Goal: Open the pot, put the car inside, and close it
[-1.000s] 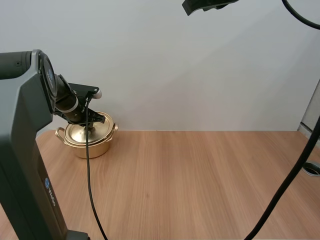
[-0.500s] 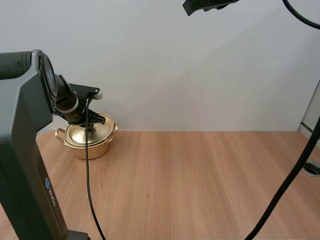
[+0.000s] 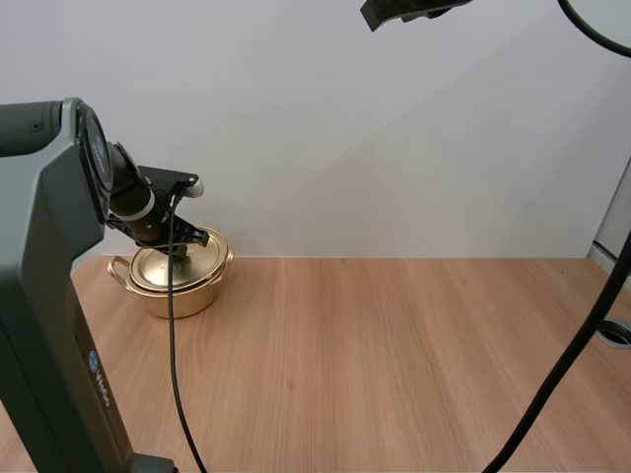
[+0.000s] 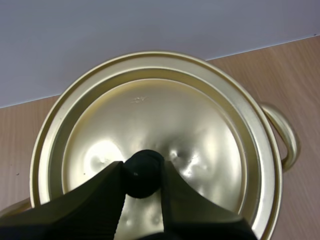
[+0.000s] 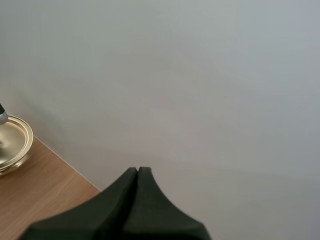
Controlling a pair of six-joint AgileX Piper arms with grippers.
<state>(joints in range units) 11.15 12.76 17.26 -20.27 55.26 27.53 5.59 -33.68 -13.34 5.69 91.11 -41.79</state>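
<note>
Moved: left gripper [image 4: 143, 176] shifted slightly over lid [image 4: 200, 130].
Hold: pinching knob [image 4: 142, 165]; lid on pot [image 3: 197, 294].
Idle: right gripper [image 5: 137, 172] closed, empty.

Setting: robot test lab. Evidence: wood-grain worktop [image 3: 394, 355] set against a plain pale wall [image 3: 375, 138]; dark grey robot arm [image 3: 49, 296] at near left.

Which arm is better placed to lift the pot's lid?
Left. The left gripper pinches the knob of the lid; the right gripper is shut on nothing, away from the pot.
</note>
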